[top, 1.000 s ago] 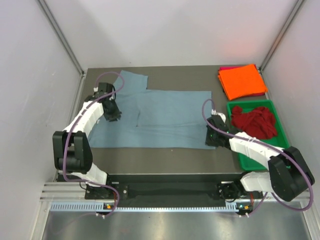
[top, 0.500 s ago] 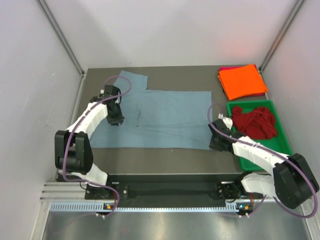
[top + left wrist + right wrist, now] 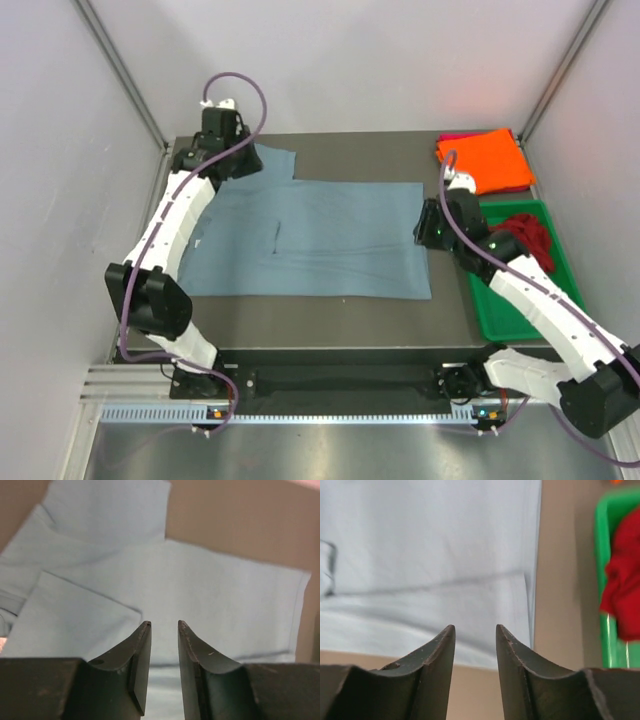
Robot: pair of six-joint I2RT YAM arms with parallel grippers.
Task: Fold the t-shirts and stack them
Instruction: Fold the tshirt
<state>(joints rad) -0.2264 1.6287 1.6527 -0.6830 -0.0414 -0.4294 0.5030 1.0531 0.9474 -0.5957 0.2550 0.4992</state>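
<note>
Plain dusty blue-grey t-shirt [image 3: 310,235]; dark grey-brown desk [image 3: 330,315]; bright orange t-shirt [image 3: 487,160]; magenta-pink t-shirt [image 3: 453,137]; dark red t-shirt [image 3: 535,238]; green tray [image 3: 505,318].

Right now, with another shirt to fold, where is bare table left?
Bare strips: one between the blue shirt and the near edge of the table, one beyond it up to the orange shirt. Crowded at the tray and right arm.

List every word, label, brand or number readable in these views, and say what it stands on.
No readable text anywhere.
The blue-grey t-shirt, orange t-shirt, dark red t-shirt and green tray show no print.
A small dark mark on the blue-grey t-shirt is too small to read.
</note>
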